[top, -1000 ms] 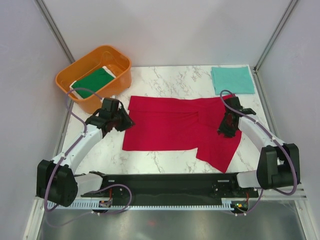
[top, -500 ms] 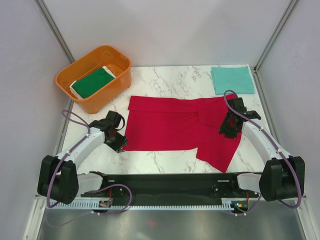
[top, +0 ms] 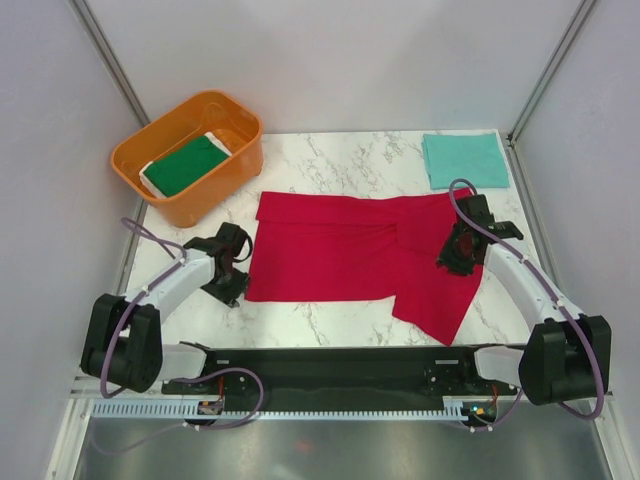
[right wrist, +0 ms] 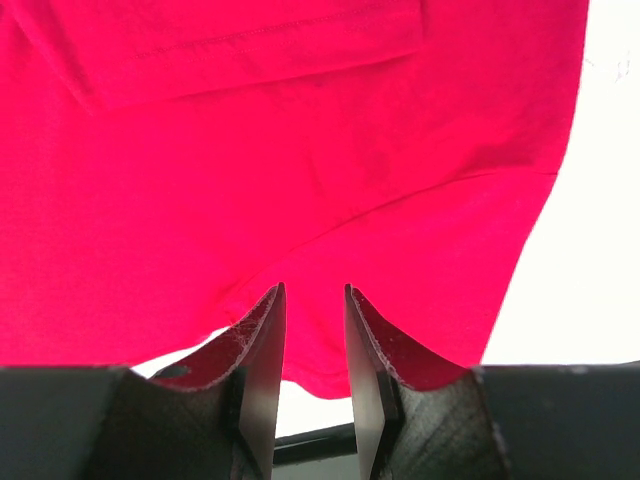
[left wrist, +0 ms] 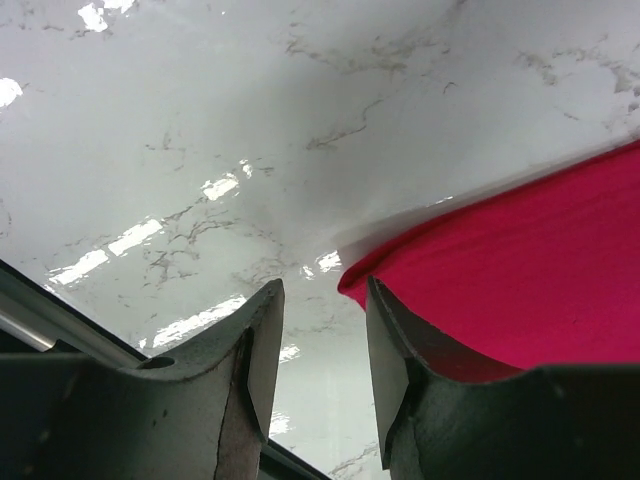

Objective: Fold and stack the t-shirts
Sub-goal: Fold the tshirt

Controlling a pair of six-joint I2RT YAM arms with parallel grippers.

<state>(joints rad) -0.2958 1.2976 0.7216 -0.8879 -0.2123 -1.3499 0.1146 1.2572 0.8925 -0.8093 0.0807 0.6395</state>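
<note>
Tub (top: 205,195) w/ green shirt (top: 188,163) back-left; teal shirt (top: 465,160) back-right; left fingers (left wrist: 255,370), right fingers (right wrist: 262,370) apart by red shirt (top: 330,255).

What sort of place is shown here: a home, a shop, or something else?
Probably a robotics lab test cell: two robot arms fixed at a marble-patterned table, plain grey panels on a metal frame around it, and a red t-shirt spread out.

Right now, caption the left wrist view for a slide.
Open left pincer beside the red shirt corner on the table.
</note>
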